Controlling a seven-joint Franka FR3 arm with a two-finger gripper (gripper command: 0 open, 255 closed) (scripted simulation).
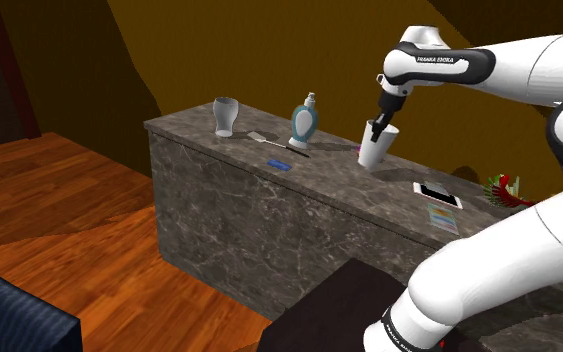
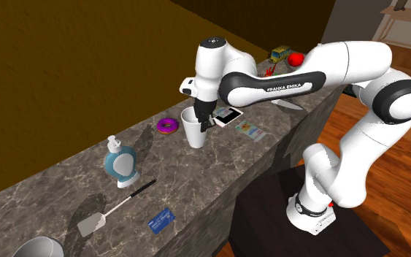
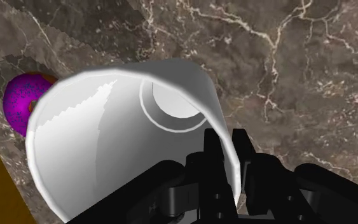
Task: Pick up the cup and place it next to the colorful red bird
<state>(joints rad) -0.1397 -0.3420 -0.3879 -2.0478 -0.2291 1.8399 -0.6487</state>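
We log the white cup (image 1: 376, 149) as empty: smooth tapered wall, flat round bottom visible inside. It sits right of centre in the shoulder view, at the dark veined marble counter (image 1: 329, 172); we cannot tell whether its base touches. The black gripper (image 1: 380, 127) pinches the cup's rim, one finger inside and one outside. A purple doughnut (image 2: 169, 125) lies near the cup. The red bird (image 1: 503, 189) sits well apart, at the right edge.

The counter (image 2: 218, 175) holds one white cup (image 2: 194, 131), one doughnut (image 2: 168, 125), one phone (image 2: 228, 115), one spatula (image 2: 112, 210), two cards (blue card (image 2: 160, 219), multicoloured card (image 2: 250, 130)).
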